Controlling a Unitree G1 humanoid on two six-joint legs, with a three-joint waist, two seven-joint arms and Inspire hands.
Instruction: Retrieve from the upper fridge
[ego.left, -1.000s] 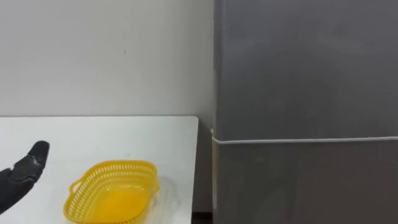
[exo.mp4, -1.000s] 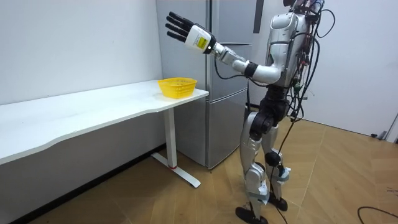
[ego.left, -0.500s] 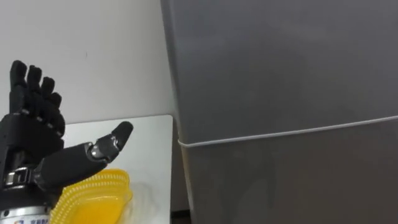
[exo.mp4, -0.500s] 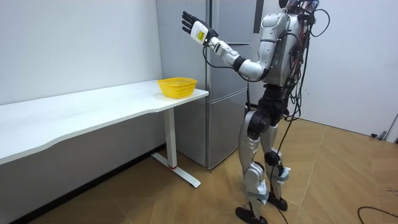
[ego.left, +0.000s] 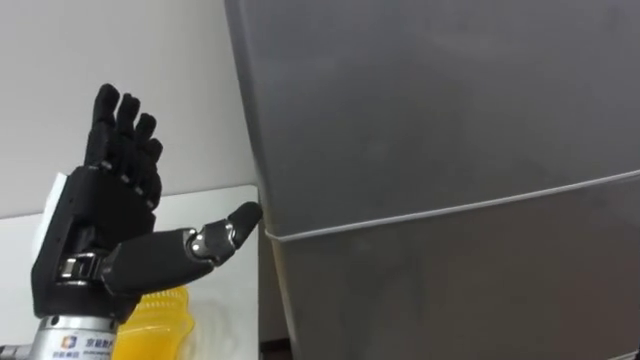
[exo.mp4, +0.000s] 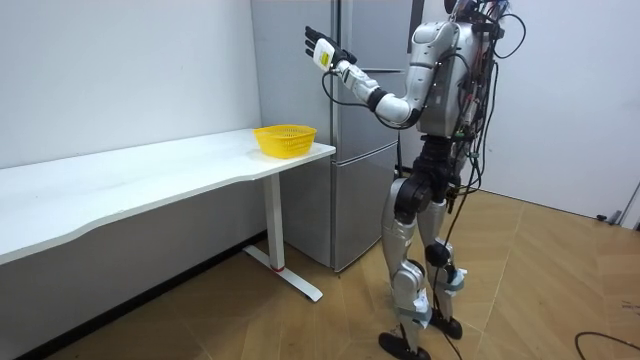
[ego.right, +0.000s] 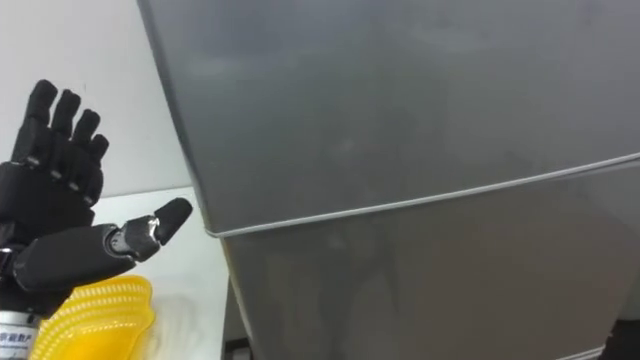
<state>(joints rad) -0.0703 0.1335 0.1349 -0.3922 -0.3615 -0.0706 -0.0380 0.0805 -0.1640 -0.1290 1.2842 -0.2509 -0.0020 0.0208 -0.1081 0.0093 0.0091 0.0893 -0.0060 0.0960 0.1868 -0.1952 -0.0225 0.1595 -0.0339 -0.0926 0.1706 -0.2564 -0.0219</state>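
Since the earlier frames your robot's left hand (ego.left: 98, 222) has swung from above the table across toward the fridge (ego.left: 430, 110), and the room view confirms it: the raised arm now reaches over the table's end at the fridge's near corner, with the robot standing upright on the wood floor before the fridge. Starting at the left, the hand is held up against the pale wall (ego.left: 50, 70), back turned to the left, fingers straight and spread, gripping nothing. Its thumb points right, level with the seam (ego.left: 450, 208) and near the fridge's left edge; you cannot confirm contact from these views. Below the hand, the yellow basket (ego.left: 160, 318) sits on the white table (ego.left: 228, 305) near its fridge-side end. To the right, the grey fridge stands just beside the table. Its upper door (ego.left: 440, 90) is closed above the seam, its lower door (ego.left: 450, 290) closed beneath, so the contents are hidden.
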